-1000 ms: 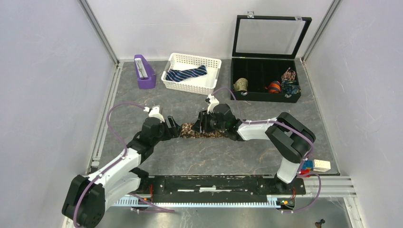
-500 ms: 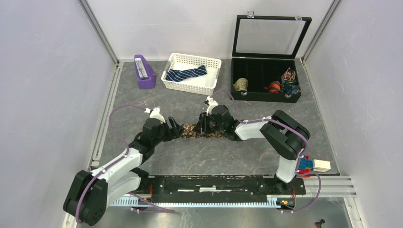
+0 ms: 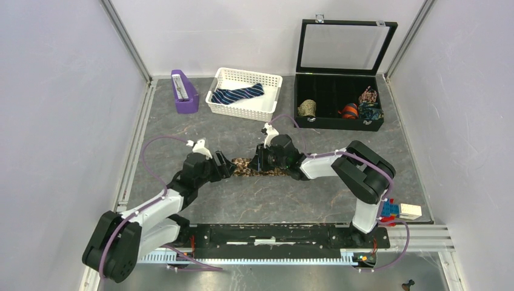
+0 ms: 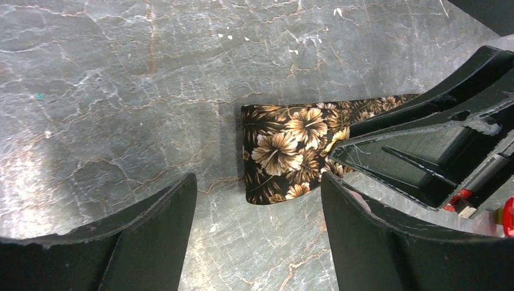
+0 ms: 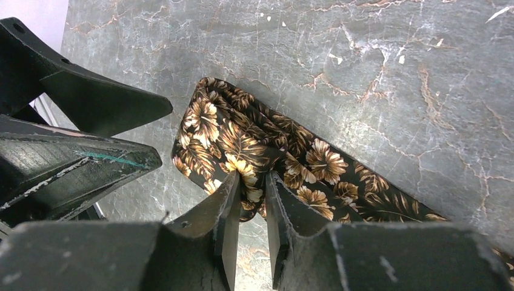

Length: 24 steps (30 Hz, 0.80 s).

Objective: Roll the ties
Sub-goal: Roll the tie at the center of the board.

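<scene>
My right fingers (image 5: 229,200) are pinched on a fold of the brown tie (image 5: 267,148), a soft floral fabric lying mostly flat on the marbled tabletop (image 5: 394,73) between the arms. The left fingers (image 4: 160,212) stand spread and empty, just off its straight end. I judge the rolling barely begun. The striped navy tie (image 3: 239,94) lies loose in the lattice basket (image 3: 247,74). A few rolled bundles sit in the case (image 3: 339,125).
</scene>
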{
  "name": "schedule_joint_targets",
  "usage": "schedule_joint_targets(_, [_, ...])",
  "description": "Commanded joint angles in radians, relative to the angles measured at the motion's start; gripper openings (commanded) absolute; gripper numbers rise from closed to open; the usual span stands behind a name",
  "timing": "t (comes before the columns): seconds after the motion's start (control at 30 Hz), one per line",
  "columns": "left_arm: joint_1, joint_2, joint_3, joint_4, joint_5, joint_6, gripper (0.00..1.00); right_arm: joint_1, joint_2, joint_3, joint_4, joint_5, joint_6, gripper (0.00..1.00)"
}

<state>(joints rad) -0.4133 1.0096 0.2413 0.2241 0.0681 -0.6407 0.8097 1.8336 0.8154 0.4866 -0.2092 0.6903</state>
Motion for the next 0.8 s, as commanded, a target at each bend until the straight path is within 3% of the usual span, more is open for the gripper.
schedule_joint_targets(0.0, [0.006, 0.022, -0.012, 0.114, 0.049, -0.036, 0.80, -0.010, 0.024, -0.017, 0.025, -0.005, -0.023, 0.28])
schedule_joint_targets(0.77, [0.020, 0.199, -0.060, 0.367, 0.107, -0.069, 0.69, -0.033, 0.088, -0.010, 0.032, -0.052, -0.048, 0.29])
